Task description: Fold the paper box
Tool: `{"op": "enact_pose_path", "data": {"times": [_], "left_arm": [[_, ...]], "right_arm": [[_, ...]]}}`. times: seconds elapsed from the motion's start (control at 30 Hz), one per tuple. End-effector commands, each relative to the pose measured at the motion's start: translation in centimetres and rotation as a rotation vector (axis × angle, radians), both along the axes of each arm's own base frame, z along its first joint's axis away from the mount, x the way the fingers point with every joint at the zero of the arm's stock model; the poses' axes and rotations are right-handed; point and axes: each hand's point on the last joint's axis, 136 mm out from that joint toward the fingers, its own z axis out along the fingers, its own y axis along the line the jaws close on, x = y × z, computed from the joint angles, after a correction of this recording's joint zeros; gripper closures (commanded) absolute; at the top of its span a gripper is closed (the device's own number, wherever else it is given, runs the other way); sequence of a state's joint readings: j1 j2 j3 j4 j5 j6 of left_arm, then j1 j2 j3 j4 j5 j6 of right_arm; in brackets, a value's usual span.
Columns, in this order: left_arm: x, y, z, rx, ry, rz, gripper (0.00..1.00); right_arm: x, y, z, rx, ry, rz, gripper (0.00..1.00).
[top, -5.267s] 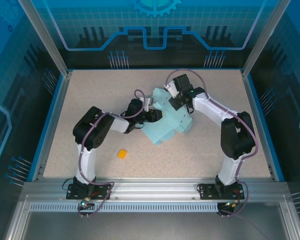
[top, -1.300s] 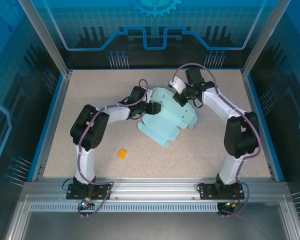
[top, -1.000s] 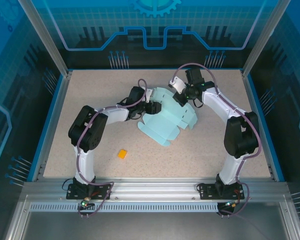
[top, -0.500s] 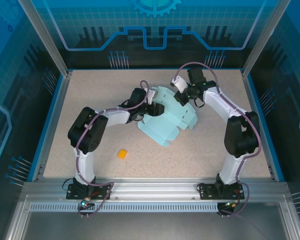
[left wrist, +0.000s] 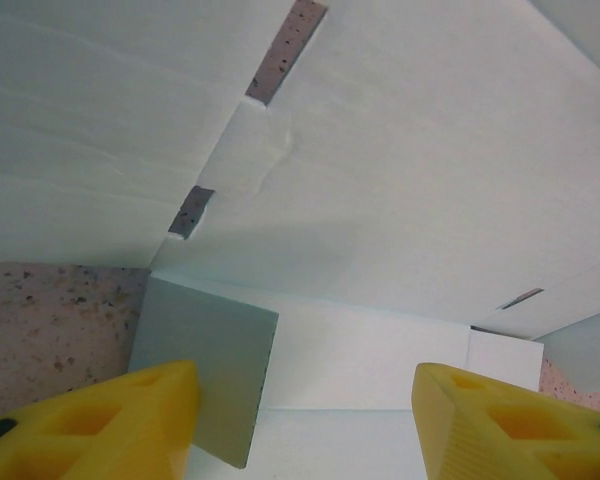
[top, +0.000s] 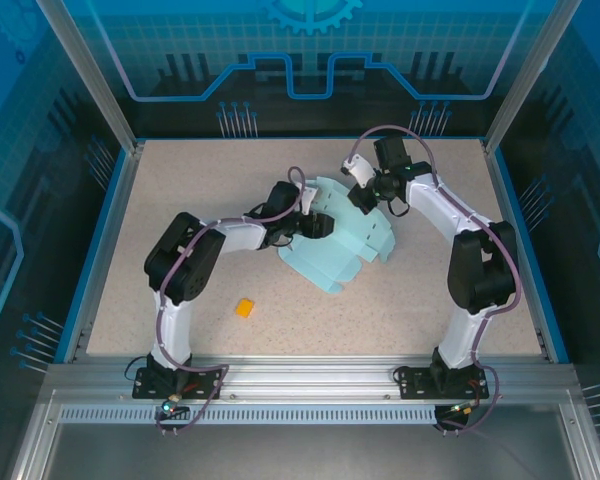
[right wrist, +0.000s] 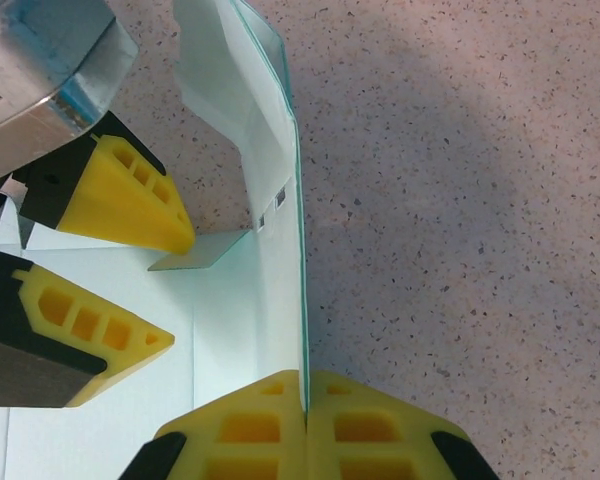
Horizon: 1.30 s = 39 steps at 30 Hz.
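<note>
Nearest to us, well off the near-left side of the paper box (top: 340, 250), a little orange block (top: 244, 308) lies alone on the table (top: 180, 200). The paper box is a pale blue card sheet, mostly flat, and its long way seems to run from near to far. The left gripper (top: 320, 225) comes in from the box's left side and sits low over the flat part. Its yellow fingers (left wrist: 120, 420) are spread apart, with only the card under them. A small flap (left wrist: 205, 370) stands up just beside one finger. On the far side of the box, the right gripper (right wrist: 305, 385) has its fingers pressed together on the thin edge of one card wall and holds that wall upright. So the wall stands right ahead of the left gripper. We think the left one is the nearer one to push the flap in, while the right arm, bent, reaches in from the box's right.
</note>
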State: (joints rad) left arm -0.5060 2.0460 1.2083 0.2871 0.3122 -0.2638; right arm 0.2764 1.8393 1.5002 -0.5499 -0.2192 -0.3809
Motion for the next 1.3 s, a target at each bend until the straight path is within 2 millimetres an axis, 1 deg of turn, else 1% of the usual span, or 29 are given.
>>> {"op": "enact_pose_path", "data": {"times": [0.0,0.27,0.4,0.63,0.77,0.93,1.27], "left_arm": [[-1.3,-1.9,-0.7,-0.024,0.053,-0.071,0.4],[-1.6,-2.6,-1.8,-0.02,0.09,-0.096,0.4],[-1.7,-2.6,-1.5,-0.02,0.083,-0.106,0.4],[-1.3,-2.1,1.4,-0.035,0.017,-0.101,0.39],[-0.6,-1.1,2.9,-0.047,-0.012,-0.08,0.39],[0.2,0.2,4.5,-0.048,-0.05,-0.058,0.39],[2.7,3.0,7.9,-0.078,-0.101,-0.001,0.38]], "right_arm": [[1.1,0.9,1.5,0.069,-0.031,0.006,0.99],[1.1,0.7,1.2,0.063,-0.027,0.002,0.99],[1.1,0.6,1.1,0.056,-0.029,-0.001,0.99],[1.2,0.0,1.0,0.035,-0.036,-0.015,0.99],[1.2,-0.5,1.2,0.036,-0.042,-0.024,0.99],[1.2,-0.6,1.2,0.037,-0.042,-0.024,0.99],[1.1,-0.4,1.3,0.046,-0.041,-0.012,0.99]]}}
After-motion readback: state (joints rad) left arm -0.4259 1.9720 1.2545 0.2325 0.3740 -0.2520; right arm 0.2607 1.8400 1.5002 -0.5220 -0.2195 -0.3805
